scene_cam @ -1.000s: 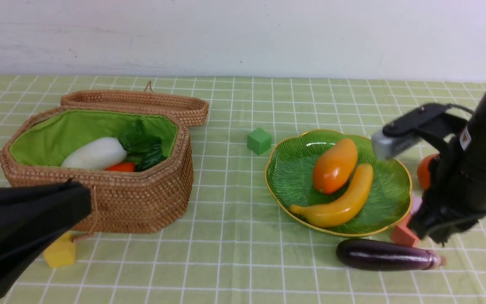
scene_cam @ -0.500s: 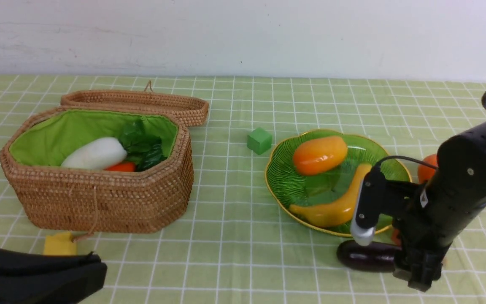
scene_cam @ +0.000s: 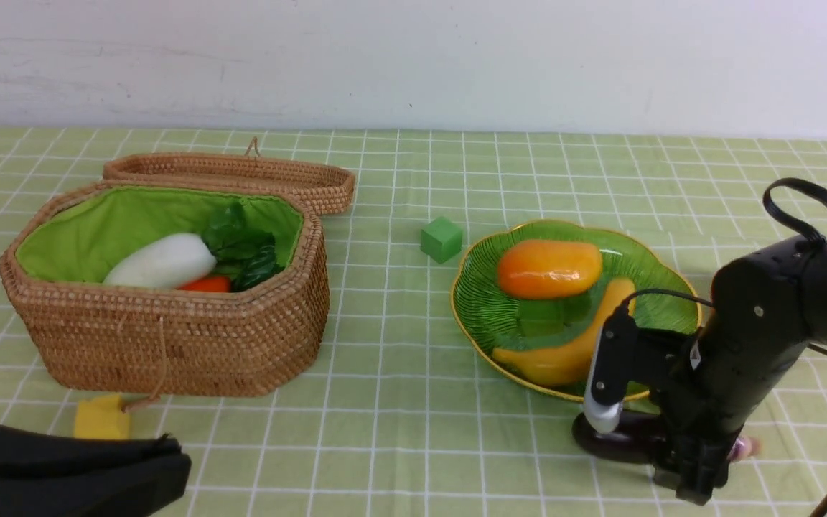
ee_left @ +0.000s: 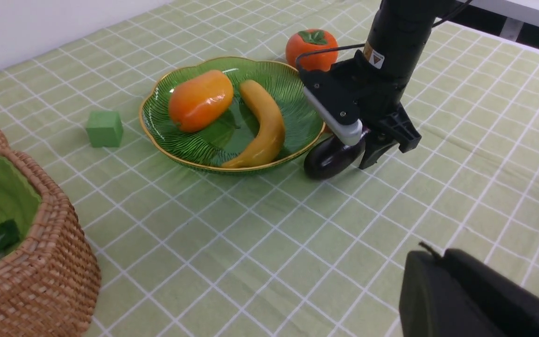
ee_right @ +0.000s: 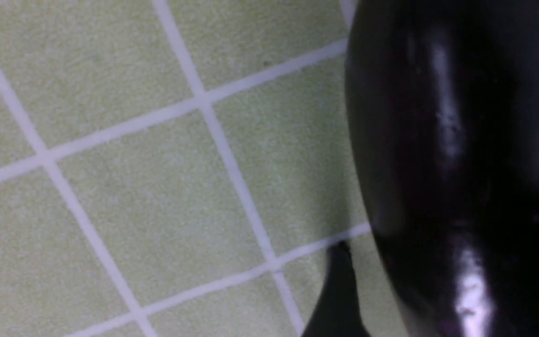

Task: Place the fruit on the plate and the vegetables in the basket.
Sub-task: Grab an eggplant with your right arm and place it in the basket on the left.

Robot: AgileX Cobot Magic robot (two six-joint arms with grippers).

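The fingers (ee_left: 378, 150) of the right gripper (scene_cam: 690, 463) are spread apart, one on either side of the eggplant (ee_left: 328, 158). A sliver of cloth shows between the near fingertip and the dark skin, so it is released, not grasping. The eggplant lies flat on the checked tablecloth (scene_cam: 399, 445), just beside the near rim of the plate (scene_cam: 482, 305). The left gripper (scene_cam: 69, 477) is held high at the near left corner, its fingers clenched together, well apart from everything.

On the plate lie the mango (scene_cam: 548, 269) at the far side and the banana (scene_cam: 564, 359) curving along the near side. The basket (scene_cam: 191, 345) stands open on the left, its lid (scene_cam: 241, 176) lying behind it. Inside are the white radish (scene_cam: 162, 262) and the carrot (scene_cam: 205, 284), their green leaves bunched against the lining.

Between basket and plate runs a wide stretch of bare cloth, with only a green cube (scene_cam: 441, 239) near the plate's far left rim. A yellow cube (scene_cam: 101, 418) sits against the basket's near corner.

The persimmon (ee_left: 311, 47) shows only from the left wrist, on the cloth just past the plate; from the front the right arm hides it. The right wrist sees only eggplant skin and cloth.
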